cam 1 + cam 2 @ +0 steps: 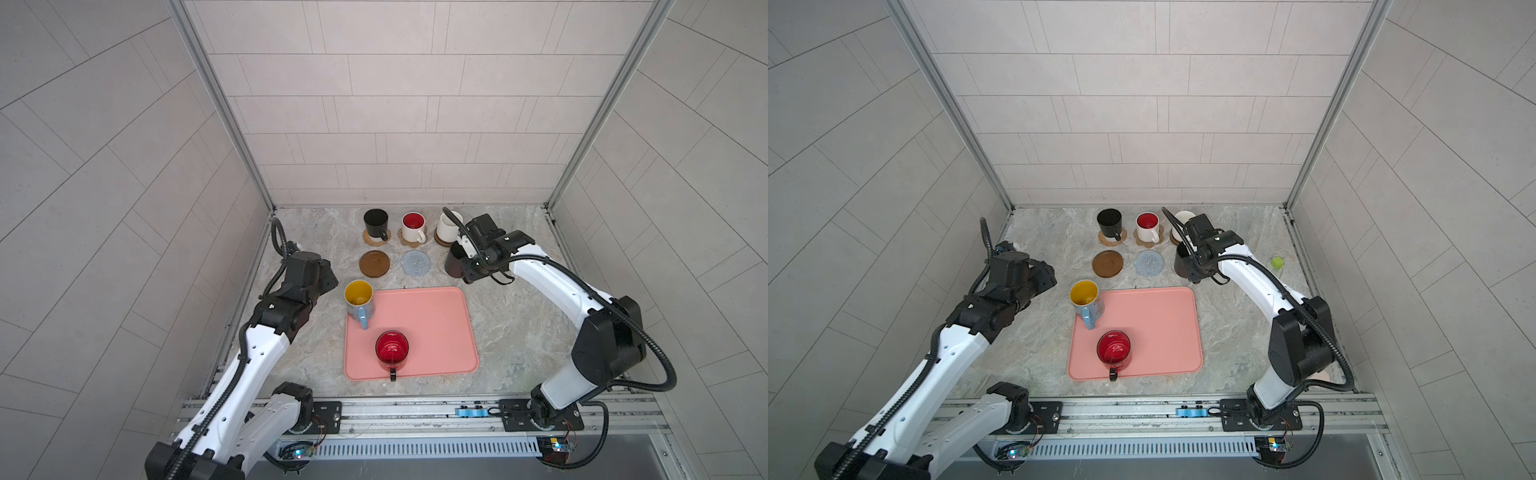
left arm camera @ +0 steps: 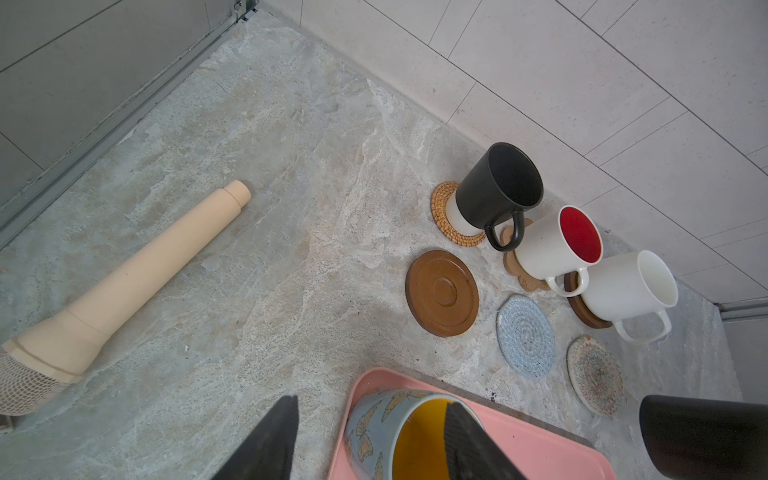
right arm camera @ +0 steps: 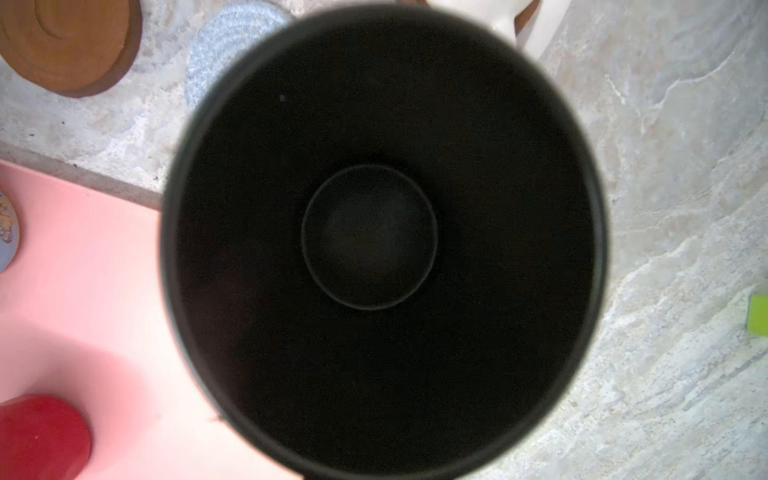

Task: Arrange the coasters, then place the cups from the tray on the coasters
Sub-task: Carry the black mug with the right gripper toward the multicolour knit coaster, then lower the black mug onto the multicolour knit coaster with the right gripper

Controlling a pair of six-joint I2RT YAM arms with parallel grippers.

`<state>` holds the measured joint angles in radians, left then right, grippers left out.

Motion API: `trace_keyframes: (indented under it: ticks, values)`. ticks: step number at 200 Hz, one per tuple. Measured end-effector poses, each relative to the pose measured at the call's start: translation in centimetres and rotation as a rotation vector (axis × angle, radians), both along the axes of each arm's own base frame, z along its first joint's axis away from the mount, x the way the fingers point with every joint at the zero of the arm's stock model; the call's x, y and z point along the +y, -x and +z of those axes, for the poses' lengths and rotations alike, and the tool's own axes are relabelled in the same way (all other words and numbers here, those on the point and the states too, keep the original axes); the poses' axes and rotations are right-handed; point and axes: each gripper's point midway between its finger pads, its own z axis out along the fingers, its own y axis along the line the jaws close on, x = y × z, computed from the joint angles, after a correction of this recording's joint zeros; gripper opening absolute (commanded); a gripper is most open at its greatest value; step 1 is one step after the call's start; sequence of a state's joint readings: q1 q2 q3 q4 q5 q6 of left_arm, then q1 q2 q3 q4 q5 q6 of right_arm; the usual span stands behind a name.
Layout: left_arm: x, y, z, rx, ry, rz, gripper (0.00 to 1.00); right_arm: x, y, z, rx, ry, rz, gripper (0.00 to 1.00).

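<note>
**Mug four: placing**

My right gripper (image 1: 464,261) is clamped on the held black mug (image 1: 454,262), by the whitish coaster (image 2: 595,376) at 3 o'clock of the grey-blue coaster (image 1: 417,262). Whether it's seated, I can't tell. Next, I reckon: centre, lower, release. My left gripper (image 2: 370,403) has its fingers apart, empty and clear of the light blue mug (image 1: 359,301) at the tray's (image 1: 436,332) 10 o'clock corner.

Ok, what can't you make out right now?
Right gripper grip: its wrist covers it in both top views; black mug fills the right wrist view.
Whitish coaster: all but hidden behind that mug in both top views.
Mug's base: cut off by the left wrist view's edge.
</note>
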<state>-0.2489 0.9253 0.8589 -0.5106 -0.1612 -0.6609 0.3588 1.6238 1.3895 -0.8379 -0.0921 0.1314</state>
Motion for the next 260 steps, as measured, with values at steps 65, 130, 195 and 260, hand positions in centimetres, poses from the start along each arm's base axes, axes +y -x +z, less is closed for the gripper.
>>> trace_keyframes:
  ticks: [65, 130, 195, 260]
  values:
    - [0.2, 0.6, 0.4, -0.009, 0.002, 0.001, 0.63, -0.2, -3.8, -0.9, 0.008, 0.004, 0.028, 0.06]
    - [0.3, 1.0, 0.5, -0.017, 0.004, 0.002, 0.63, -0.2, -5.2, -2.4, 0.030, 0.013, 0.049, 0.06]
    - [0.5, 1.3, 0.5, -0.019, 0.005, 0.005, 0.63, -0.4, -6.3, -3.3, 0.039, 0.024, 0.061, 0.06]
    - [0.7, 1.6, 0.4, -0.011, 0.001, 0.010, 0.63, -0.5, -7.0, -4.0, 0.047, 0.033, 0.071, 0.05]
